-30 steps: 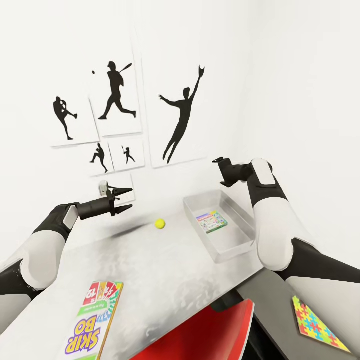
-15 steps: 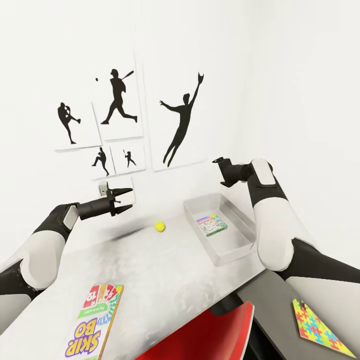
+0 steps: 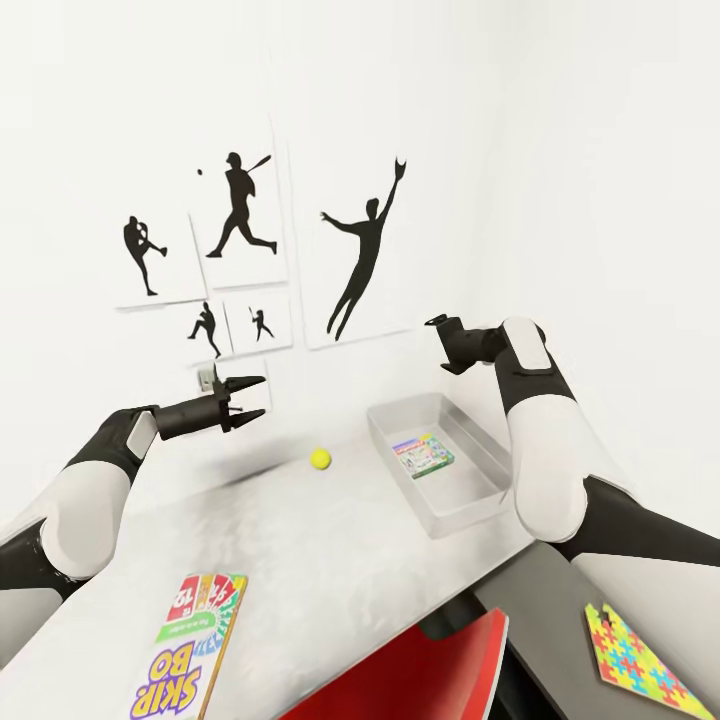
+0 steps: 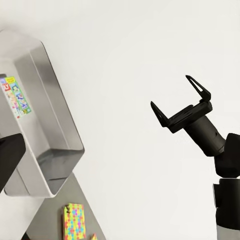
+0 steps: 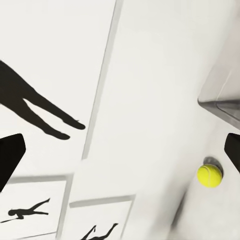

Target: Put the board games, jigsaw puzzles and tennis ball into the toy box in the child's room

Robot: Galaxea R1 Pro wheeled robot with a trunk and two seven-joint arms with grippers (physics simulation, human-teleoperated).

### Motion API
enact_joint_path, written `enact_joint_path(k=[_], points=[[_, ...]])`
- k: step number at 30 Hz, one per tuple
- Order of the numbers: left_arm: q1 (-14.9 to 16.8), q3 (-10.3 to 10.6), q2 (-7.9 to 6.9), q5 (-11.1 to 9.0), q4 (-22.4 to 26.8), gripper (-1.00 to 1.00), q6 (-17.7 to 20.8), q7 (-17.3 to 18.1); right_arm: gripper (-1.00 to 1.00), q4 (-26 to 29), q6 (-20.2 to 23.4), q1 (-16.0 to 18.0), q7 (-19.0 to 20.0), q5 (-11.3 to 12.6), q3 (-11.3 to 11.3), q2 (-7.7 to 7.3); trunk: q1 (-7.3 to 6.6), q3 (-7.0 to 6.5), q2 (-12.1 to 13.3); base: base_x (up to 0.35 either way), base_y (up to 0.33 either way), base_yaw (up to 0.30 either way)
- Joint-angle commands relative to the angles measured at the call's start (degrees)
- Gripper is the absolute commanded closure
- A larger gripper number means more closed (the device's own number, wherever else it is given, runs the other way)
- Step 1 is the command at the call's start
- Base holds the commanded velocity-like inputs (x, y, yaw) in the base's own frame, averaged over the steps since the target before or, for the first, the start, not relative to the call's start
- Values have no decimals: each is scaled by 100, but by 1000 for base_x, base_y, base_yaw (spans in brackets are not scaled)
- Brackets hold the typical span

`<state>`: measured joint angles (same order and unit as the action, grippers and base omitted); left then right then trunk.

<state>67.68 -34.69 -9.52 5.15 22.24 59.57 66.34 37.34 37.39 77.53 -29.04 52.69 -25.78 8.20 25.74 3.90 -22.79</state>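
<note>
The table [image 3: 300,540] runs away from the robot toward a white wall hung with baseball-player silhouettes [image 3: 362,250]. Far right on its top sits the toy box [image 3: 478,432], open and lidless, with one board game [image 3: 422,455] already lying flat on its floor. The tennis ball [image 3: 320,458] rests on the bare top just left of the box, near the wall. A second game, the Skip-Bo box [image 3: 185,650], lies at the near left edge of the table. On the lower dark cabinet top [image 3: 560,620] at the near right lies a jigsaw puzzle [image 3: 635,655], well apart from the box. A red chair [image 3: 420,665] is tucked under the table's near edge.

Both arms are raised off the table, probably to keep clear while the robot settles in front of it. The left gripper [image 3: 250,398] hovers above the far left of the table, fingers apart and empty, pointing right toward the other arm. The right gripper [image 4: 181,102] is held high above the far rim of the box; seen from the left wrist, its two fingers stand apart with nothing between them.

The ball looks like the nearest thing to take, and being round it may roll from a glancing touch.
</note>
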Motion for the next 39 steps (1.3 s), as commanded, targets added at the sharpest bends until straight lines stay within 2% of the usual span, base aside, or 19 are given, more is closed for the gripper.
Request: enact_joint_path(k=[1,39], points=[[9,-38,3,56,0,-100,43,37,-100,10,5,7,-58,59,-23,6,4,5,-13,0,0,0],[9,-38,3,56,0,-100,43,37,-100,10,5,7,-59,57,-23,6,4,-344,-13,0,0,0]])
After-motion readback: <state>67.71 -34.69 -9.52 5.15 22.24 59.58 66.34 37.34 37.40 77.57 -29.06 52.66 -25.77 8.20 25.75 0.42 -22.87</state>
